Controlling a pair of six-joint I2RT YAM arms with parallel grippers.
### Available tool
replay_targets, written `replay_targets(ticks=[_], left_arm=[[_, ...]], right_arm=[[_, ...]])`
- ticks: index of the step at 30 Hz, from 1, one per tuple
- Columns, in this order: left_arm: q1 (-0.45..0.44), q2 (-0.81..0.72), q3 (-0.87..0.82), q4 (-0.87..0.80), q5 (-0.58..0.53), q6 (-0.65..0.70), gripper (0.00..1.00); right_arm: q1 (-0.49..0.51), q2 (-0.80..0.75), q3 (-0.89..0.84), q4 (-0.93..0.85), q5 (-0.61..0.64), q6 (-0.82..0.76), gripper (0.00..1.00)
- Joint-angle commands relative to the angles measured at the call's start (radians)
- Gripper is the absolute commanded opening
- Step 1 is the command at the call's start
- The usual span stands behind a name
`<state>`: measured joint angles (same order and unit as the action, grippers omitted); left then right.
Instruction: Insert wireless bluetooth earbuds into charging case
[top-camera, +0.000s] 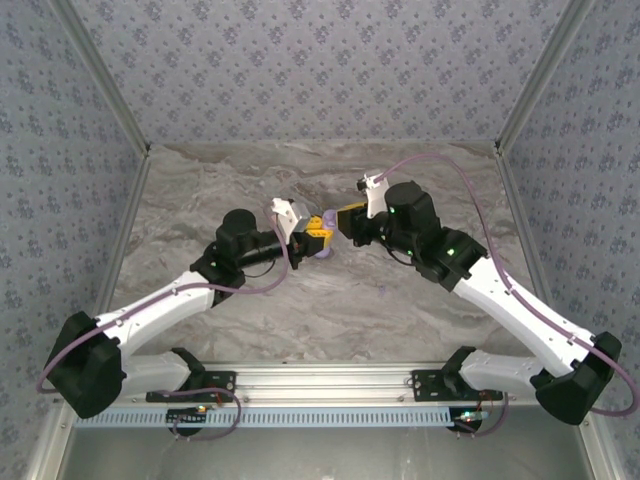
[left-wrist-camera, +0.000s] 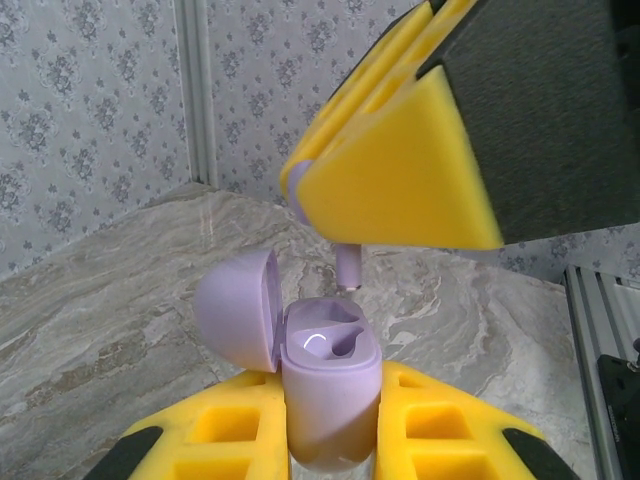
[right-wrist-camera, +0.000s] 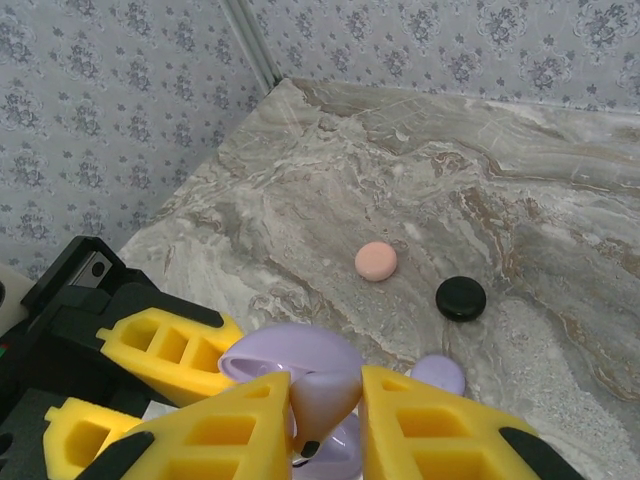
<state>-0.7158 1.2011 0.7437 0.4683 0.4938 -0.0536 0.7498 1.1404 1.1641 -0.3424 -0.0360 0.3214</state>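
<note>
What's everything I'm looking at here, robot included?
charging case: one, lavender, lid open, held above the table
earbud: one, lavender, stem down, just above the open case
pink round case: one, pink, lying on the table
black round case: one, black, on the table beside the pink one
round piece: one, lavender, on the table, partly hidden behind a yellow finger
table: one, grey marbled
walls: grey-blue, patterned, around the table
left gripper: one, yellow fingers, shut on the charging case
right gripper: one, yellow fingers, shut on the earbud
arms: two, white and black, meeting mid-table
</note>
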Motion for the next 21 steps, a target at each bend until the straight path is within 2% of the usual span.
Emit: replay_targets(ticks=[1,21], left_arm=[[-0.006,0.008,0.040,0.035,0.025,-0.010,0.00],[-0.007,0.001,0.039,0.037,0.017,-0.010,0.00]], right_arm=[[0.009,0.010,0.020,0.019,0.026,-0.018,0.24],[0.018,0.027,0.000,-0.048,0.038,-0.016,0.24]])
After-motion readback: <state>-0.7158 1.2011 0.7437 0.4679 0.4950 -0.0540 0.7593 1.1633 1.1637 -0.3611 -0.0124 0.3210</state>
